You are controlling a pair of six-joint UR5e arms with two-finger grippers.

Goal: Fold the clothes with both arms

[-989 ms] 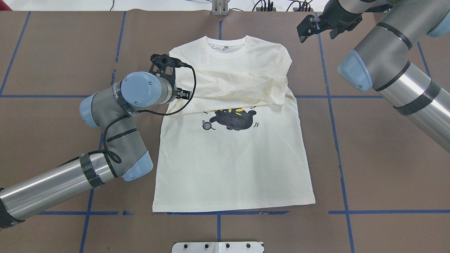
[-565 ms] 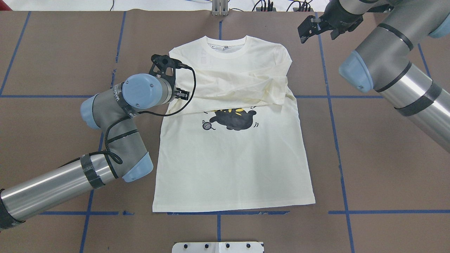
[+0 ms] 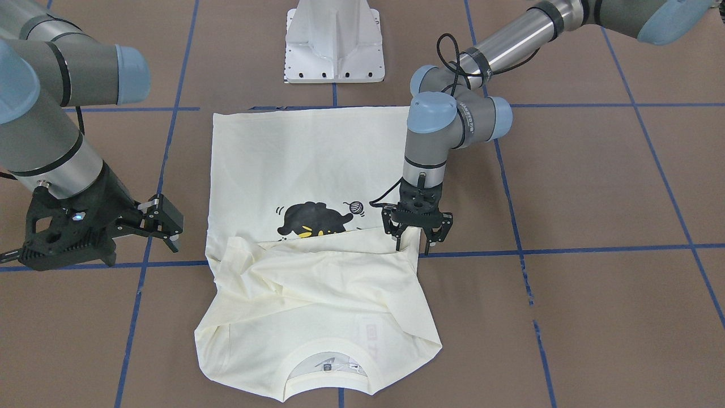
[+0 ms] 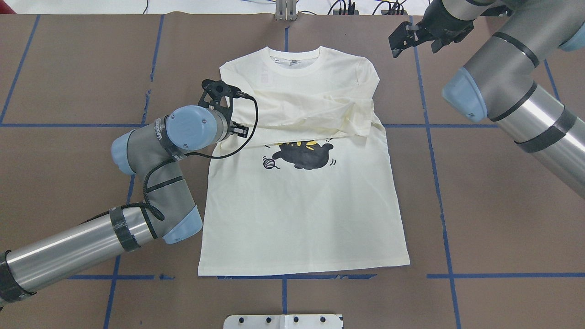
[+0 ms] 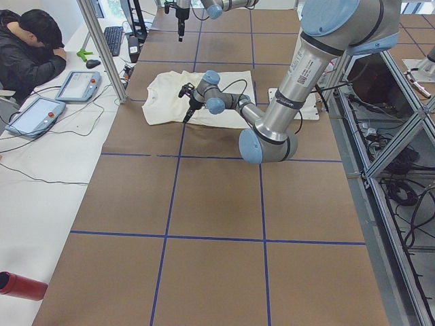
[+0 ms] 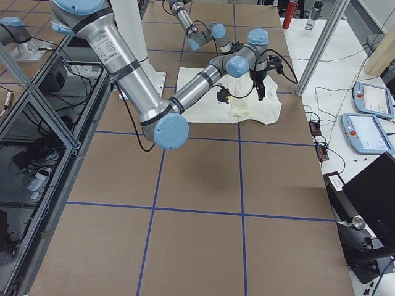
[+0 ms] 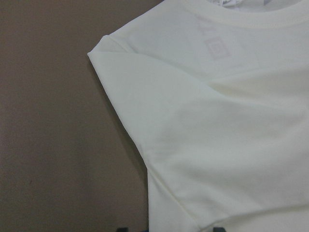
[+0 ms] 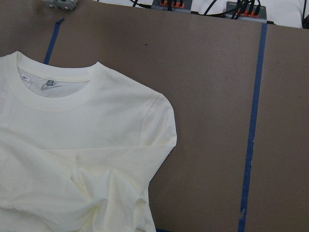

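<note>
Cream T-shirt (image 4: 301, 214) flat on table (image 4: 480, 205), sleeves folded across chest. Left gripper (image 3: 414, 245) spread over sleeve edge. Right gripper (image 3: 165, 224) spread, beside shirt.

My left arm (image 4: 68, 246) and right arm (image 4: 544, 114) are brushed-silver tubes with grey joint housings, light-blue round caps and black tape bands. A black cable (image 4: 252, 119) loops along the left one, whose wrist housing carries white lettering. My left tool (image 3: 413, 246) and right tool (image 3: 165, 222) are black skeletal frames.
</note>
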